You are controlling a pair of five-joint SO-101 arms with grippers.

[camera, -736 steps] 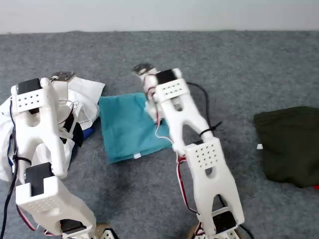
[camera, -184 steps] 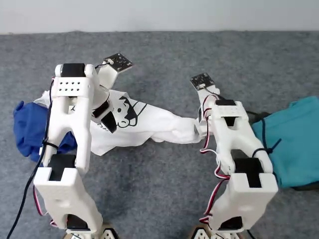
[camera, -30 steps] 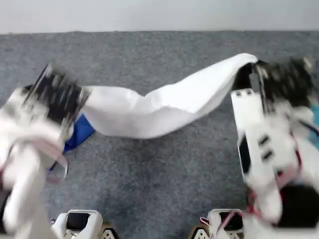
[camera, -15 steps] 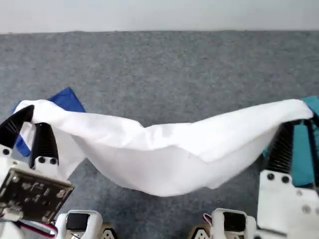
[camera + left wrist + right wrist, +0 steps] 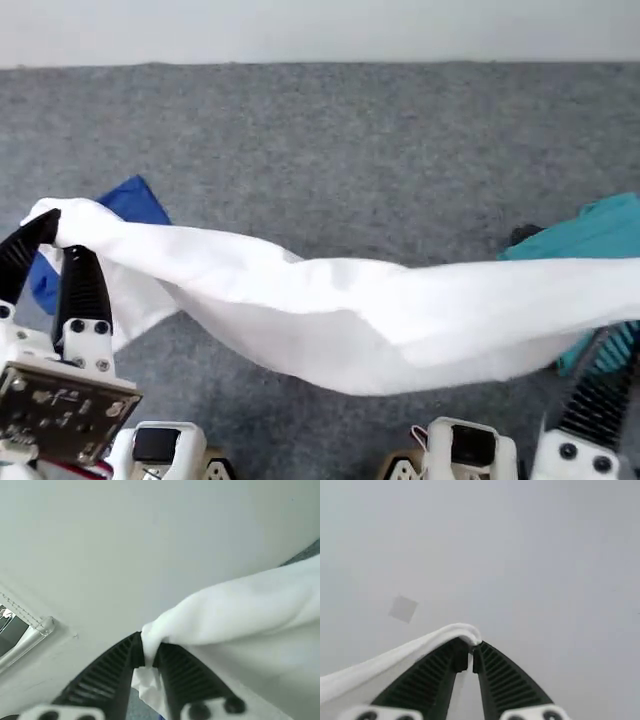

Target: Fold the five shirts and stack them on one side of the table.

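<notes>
Left gripper (image 5: 148, 652) clamping one end of white shirt (image 5: 350, 315), right gripper (image 5: 471, 656) pinching other end; shirt hanging stretched above grey worktop (image 5: 340, 140), spanning between blue shirt (image 5: 135, 198) and teal shirt (image 5: 600, 235).

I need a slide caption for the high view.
Left hand and right hand hold a white shirt stretched above the grey table.

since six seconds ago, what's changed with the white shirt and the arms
The white shirt, crumpled on the table then, has been lifted and hangs stretched between the left end effector and the right end effector, both shut on its edge. In the last half second its right end moved farther right. The blue shirt stayed put, and the teal shirt has moved from the middle of the table to the right.
</notes>
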